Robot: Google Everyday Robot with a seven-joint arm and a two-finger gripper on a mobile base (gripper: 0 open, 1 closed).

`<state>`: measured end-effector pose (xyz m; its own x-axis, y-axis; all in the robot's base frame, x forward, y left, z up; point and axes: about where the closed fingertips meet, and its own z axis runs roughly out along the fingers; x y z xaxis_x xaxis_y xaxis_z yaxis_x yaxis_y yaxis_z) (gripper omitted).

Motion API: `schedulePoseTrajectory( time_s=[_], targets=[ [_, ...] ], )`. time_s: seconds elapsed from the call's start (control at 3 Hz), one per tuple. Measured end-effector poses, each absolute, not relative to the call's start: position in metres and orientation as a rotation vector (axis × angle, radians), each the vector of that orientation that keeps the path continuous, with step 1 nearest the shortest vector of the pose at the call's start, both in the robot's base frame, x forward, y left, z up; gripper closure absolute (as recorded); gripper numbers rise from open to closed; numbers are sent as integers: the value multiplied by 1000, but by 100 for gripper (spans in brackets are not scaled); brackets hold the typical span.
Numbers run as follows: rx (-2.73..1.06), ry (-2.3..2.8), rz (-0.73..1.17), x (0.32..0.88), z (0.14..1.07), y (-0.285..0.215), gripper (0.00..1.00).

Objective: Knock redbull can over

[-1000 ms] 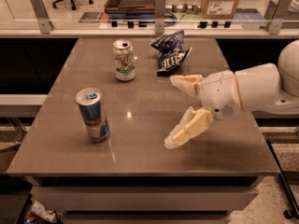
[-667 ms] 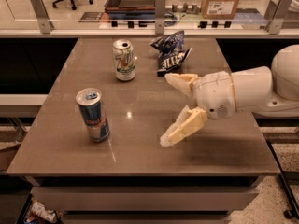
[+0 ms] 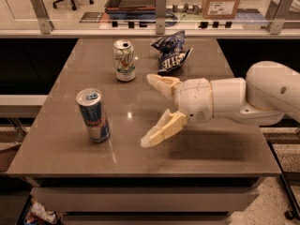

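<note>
The redbull can (image 3: 93, 115) stands upright near the front left of the brown table (image 3: 220, 149). It is slim, blue and silver, with a red logo and a blue pull tab. My gripper (image 3: 149, 110) reaches in from the right on a white arm, above the middle of the table. Its two cream fingers (image 3: 161, 128) are spread wide with nothing between them. The fingertips are a short way to the right of the can and do not touch it.
A white-and-green soda can (image 3: 124, 60) stands upright at the back of the table. A crumpled blue chip bag (image 3: 170, 52) lies to its right. A glass railing (image 3: 159, 8) runs behind the table.
My gripper has moved left across the table toward the redbull can. The can has not moved.
</note>
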<state>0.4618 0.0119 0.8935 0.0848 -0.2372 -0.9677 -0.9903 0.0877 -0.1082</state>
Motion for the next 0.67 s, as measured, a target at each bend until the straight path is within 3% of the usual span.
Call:
schedulePoseTrajectory(
  time_s=[0.67],
  targets=[
    [-1293,1302,952,439,893,50,0]
  ],
)
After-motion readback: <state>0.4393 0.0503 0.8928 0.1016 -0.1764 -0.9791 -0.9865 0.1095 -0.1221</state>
